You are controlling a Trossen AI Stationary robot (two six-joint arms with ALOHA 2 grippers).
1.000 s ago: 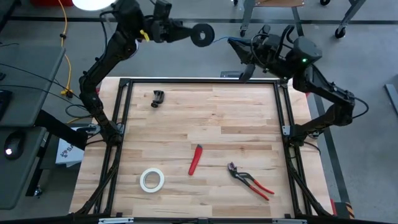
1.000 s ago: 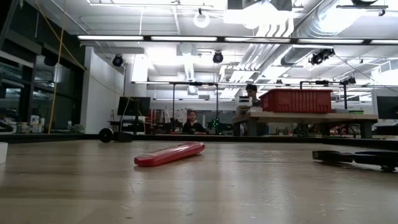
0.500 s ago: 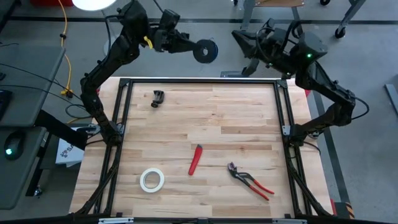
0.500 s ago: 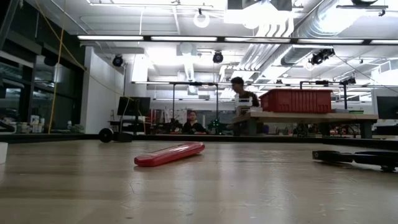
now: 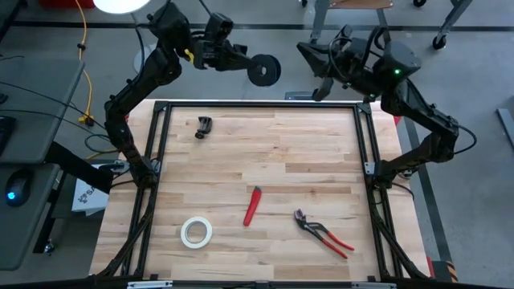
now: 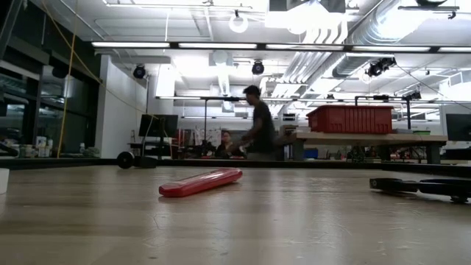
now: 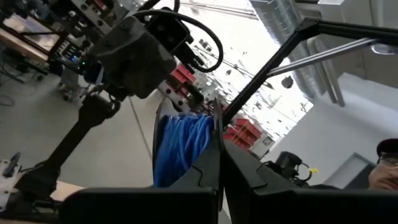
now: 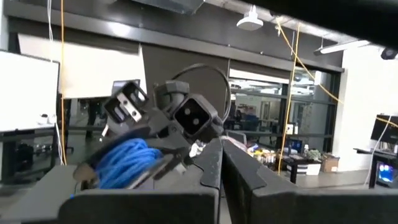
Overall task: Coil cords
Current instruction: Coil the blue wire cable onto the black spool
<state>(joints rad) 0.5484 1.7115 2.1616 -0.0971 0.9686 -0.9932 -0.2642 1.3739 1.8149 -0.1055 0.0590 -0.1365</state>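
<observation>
The blue wire is wound onto the black spool, and I lift that spool in my left gripper, fingers clamped on it, beyond the desk, my right gripper opposite, fingers shut, empty.

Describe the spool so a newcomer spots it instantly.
In the high view, look past the wooden table's far edge, between the two arms. The black round spool, wound with blue wire, is held aloft in the left tool, while everything else lies on the tabletop.
</observation>
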